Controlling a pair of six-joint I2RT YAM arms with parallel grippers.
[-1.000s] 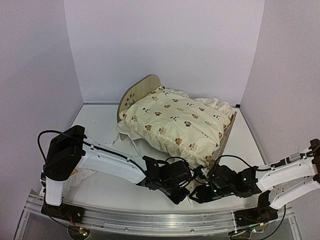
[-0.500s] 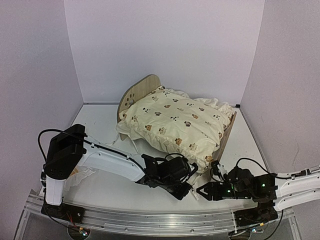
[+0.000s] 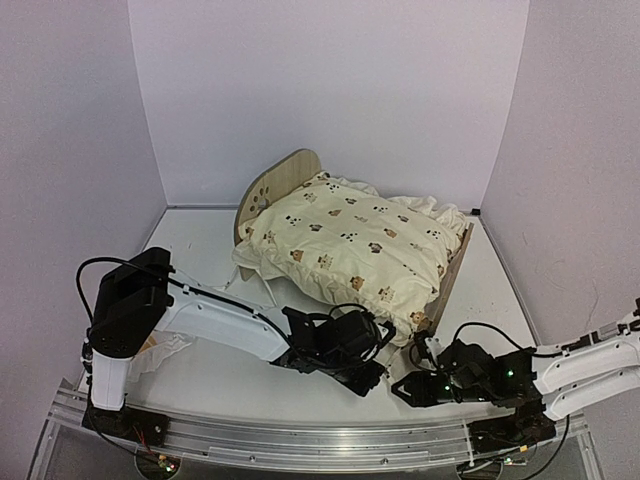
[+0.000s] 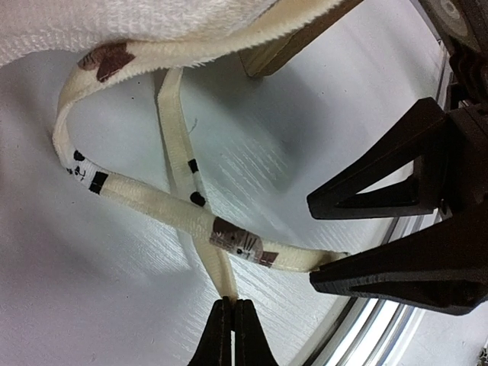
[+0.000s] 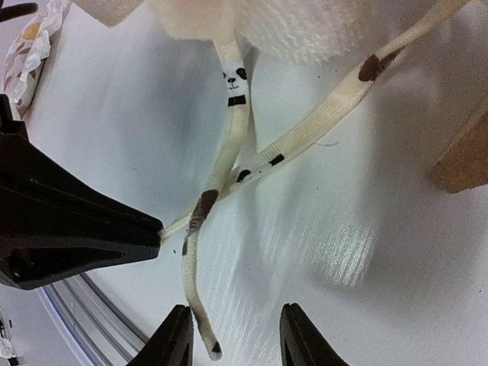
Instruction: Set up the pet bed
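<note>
1. The pet bed (image 3: 287, 173) is a light-wood frame. Its arched headboard carries small dark paw shapes, though from the overhead view I cannot tell whether they are cutouts or prints. The low footboard shows only as a thin wooden edge at the opposite end.
2. A cream ruffled cushion (image 3: 350, 240) with small animal prints covers the whole top of the bed, and its frill spills over the sides.
3. The bed stands on the white table (image 3: 200, 240), set at an angle. The back wall (image 3: 330, 80) is close behind its headboard.
4. Both arms reach in low, in front of the bed's near corner by the footboard.
5. The left gripper (image 4: 231, 328) has its fingers pressed together on the end of a tie (image 4: 183, 160) hanging from the cushion.
6. The right gripper (image 5: 235, 335) has its fingers apart and grips nothing. The end of a second tie (image 5: 200, 263) lies on the table between them.
7. The two ties cross on the table just off the bed's leg (image 4: 293, 46).
8. The table is matte white with soft glare. Pale, plain walls close it in behind the bed and on both sides.
9. A metal rail (image 3: 300, 440) runs along the table edge farthest from the headboard.
10. Well off the bed's near-left side, partly under the left arm, lies a crumpled printed cloth (image 3: 165, 350).
</note>
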